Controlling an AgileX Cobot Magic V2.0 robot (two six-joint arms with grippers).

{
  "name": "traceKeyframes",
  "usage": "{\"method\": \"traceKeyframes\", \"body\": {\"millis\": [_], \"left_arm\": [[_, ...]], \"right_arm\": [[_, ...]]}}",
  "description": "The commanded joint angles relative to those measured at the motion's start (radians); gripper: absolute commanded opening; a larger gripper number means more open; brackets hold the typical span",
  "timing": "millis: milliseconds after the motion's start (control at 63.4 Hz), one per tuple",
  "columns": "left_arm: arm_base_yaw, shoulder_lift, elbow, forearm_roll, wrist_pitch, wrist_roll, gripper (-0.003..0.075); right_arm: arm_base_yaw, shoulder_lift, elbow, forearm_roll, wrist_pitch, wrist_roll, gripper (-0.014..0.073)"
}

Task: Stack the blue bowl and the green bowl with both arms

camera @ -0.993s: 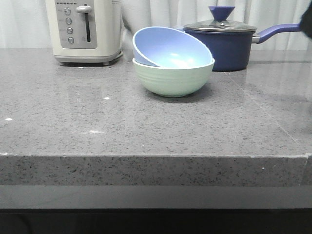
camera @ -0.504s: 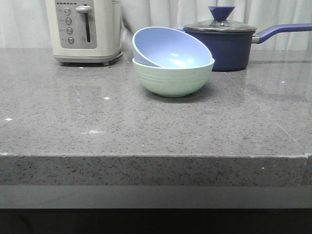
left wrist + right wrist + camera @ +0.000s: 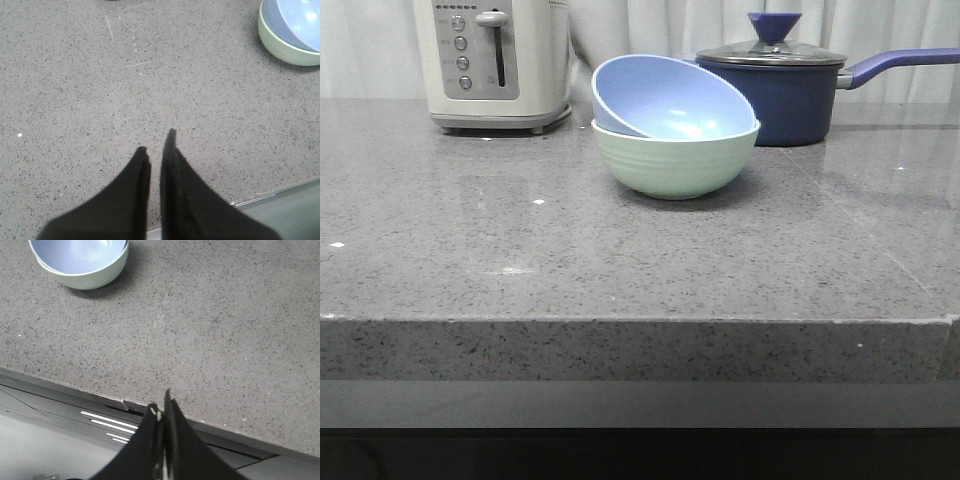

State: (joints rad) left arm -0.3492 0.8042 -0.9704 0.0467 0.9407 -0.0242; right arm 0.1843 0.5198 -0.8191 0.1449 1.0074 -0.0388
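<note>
A grey speckled stone counter (image 3: 520, 260) runs across the scene with pale curtains (image 3: 650, 25) hanging behind it. The left end effector (image 3: 157, 142) hangs above bare counter near the front edge, its two black fingers (image 3: 137, 175) drawn nearly together with only a thin slit between them and nothing held. The right end effector (image 3: 161, 407) sits over the counter's front edge, its fingers pressed together and empty. Neither shows in the front view. Both are well apart from the bowls. The green bowl (image 3: 675, 160) stands upright in the middle of the counter, toward the far side. The blue bowl (image 3: 665, 100) rests inside it, tilted, its opening facing the near right and its far left side lifted above the green rim. The wrist views show the same pair, blue bowl (image 3: 295, 20) in green bowl (image 3: 280, 47), and again blue bowl (image 3: 80, 252) in green bowl (image 3: 87, 277). Far left of the bowls stands a cream toaster (image 3: 495, 65) with a lever and round buttons. Just behind the bowls to the right is a dark blue saucepan (image 3: 785, 95) with a glass lid (image 3: 770, 55), its handle pointing right.
</note>
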Motion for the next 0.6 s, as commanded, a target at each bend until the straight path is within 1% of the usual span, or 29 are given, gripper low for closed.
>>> {"method": "traceKeyframes", "body": {"millis": [0, 426, 504, 583], "left_arm": [[0.004, -0.006, -0.024, 0.001, -0.056, -0.007, -0.0020], [-0.008, -0.027, -0.012, -0.001, -0.068, -0.007, -0.0020], [-0.001, -0.074, 0.020, -0.005, -0.104, -0.007, -0.0020], [0.031, -0.142, 0.074, 0.002, -0.185, -0.005, -0.0020]], "right_arm": [[-0.004, 0.004, -0.021, -0.009, -0.070, 0.003, -0.0063], [-0.004, 0.004, -0.021, -0.009, -0.070, 0.003, -0.0063], [-0.004, 0.004, -0.021, -0.009, -0.070, 0.003, -0.0063], [-0.004, 0.004, -0.021, -0.009, -0.070, 0.003, -0.0063]]}}
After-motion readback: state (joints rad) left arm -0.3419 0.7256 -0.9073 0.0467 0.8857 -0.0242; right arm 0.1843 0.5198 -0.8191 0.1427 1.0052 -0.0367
